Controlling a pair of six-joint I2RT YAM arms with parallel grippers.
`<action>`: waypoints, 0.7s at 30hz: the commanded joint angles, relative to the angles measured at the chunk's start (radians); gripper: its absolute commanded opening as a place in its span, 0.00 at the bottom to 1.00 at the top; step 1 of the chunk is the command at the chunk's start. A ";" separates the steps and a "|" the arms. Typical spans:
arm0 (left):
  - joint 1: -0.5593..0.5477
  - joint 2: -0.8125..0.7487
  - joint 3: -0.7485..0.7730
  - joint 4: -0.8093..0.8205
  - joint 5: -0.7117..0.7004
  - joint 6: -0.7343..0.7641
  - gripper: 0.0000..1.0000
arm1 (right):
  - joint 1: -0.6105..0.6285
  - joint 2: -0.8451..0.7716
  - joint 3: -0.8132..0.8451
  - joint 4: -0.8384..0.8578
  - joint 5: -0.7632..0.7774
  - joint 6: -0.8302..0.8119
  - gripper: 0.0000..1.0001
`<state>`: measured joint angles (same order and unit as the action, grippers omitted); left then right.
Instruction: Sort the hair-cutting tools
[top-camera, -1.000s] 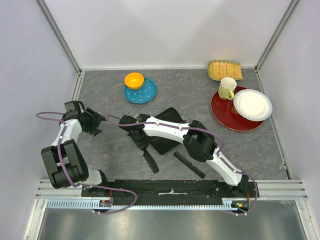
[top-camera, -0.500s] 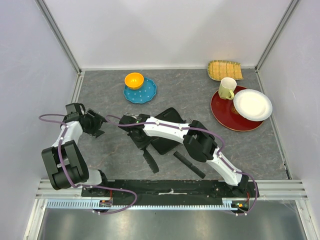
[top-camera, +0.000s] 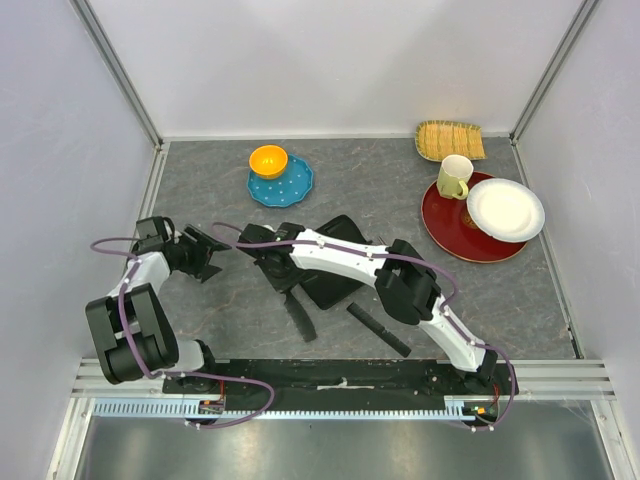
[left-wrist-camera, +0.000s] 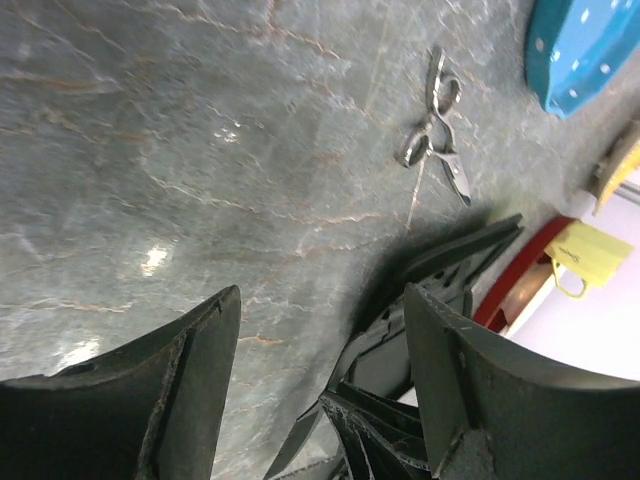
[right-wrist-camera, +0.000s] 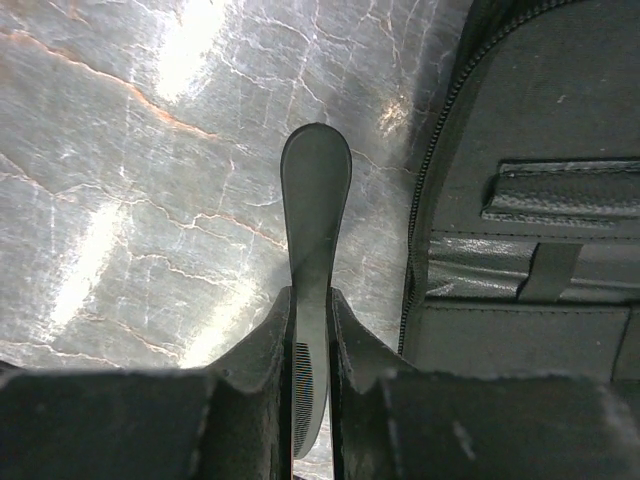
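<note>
A black comb (right-wrist-camera: 315, 200) is clamped between the narrowed fingers of the right gripper (right-wrist-camera: 310, 305), just beside the zip case (right-wrist-camera: 530, 200). The left gripper (left-wrist-camera: 320, 330) is held wide open (nothing in it) over the counter (left-wrist-camera: 150, 150), with one pair of scissors (left-wrist-camera: 435, 130) lying beyond it.

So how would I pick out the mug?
Go to the far right corner of the table, where a dark red plate lies. The mug stands on its far left edge, beside a white plate: pale yellow, the only thing with a handle.
</note>
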<state>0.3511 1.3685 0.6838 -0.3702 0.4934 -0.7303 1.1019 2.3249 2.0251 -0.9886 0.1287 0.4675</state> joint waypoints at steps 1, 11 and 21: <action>-0.006 -0.035 -0.039 0.120 0.161 -0.040 0.72 | -0.005 -0.082 0.021 0.010 0.025 0.013 0.15; -0.135 -0.039 -0.061 0.266 0.307 -0.037 0.75 | -0.019 -0.145 0.035 0.022 0.003 0.023 0.15; -0.288 -0.034 -0.089 0.431 0.332 -0.101 0.76 | -0.039 -0.208 0.027 0.076 -0.034 0.048 0.15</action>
<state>0.1089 1.3476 0.6006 -0.0650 0.7712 -0.7784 1.0702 2.1872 2.0251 -0.9543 0.1181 0.4881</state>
